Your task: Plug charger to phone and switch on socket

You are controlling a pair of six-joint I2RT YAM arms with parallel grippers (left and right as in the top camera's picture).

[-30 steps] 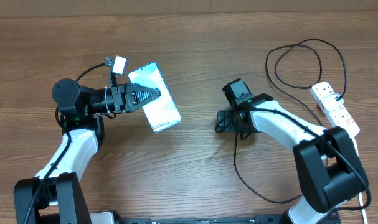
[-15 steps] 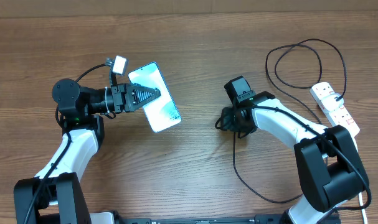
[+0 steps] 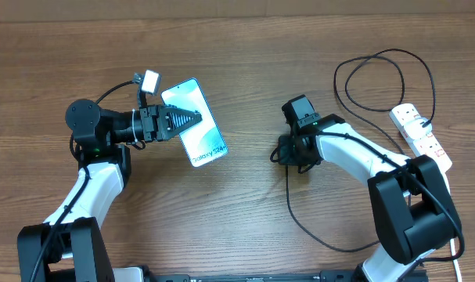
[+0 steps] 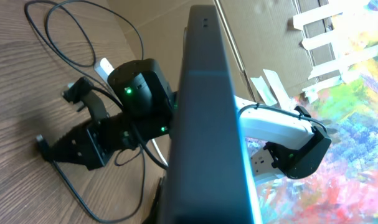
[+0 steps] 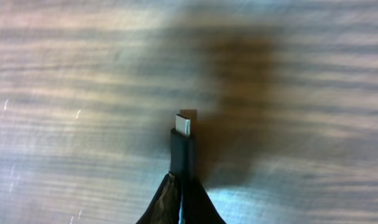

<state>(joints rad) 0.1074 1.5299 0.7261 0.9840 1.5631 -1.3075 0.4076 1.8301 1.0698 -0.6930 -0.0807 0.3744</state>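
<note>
The phone (image 3: 196, 125), light blue screen up with "Galaxy S24" on it, is held slanted above the table at centre left. My left gripper (image 3: 192, 119) is shut on its left side. In the left wrist view the phone's dark edge (image 4: 207, 124) fills the middle and hides the jaws. The charger's thin black cable (image 3: 300, 223) loops along the table's right half. My right gripper (image 3: 278, 154) is shut on its black plug (image 5: 182, 152), and the metal tip (image 5: 184, 126) sticks out just above the wood. The white socket (image 3: 422, 137) lies at the far right.
More of the black cable loops (image 3: 382, 66) behind the socket at the back right. The left arm's base (image 3: 84, 117) stands at the left with a small white camera block (image 3: 150, 81) above it. The right arm (image 4: 136, 93) shows beyond the phone in the left wrist view.
My right gripper has closed from open onto the charger plug and shifted slightly, and the cable below it has swung. The left gripper and phone have stayed put.
</note>
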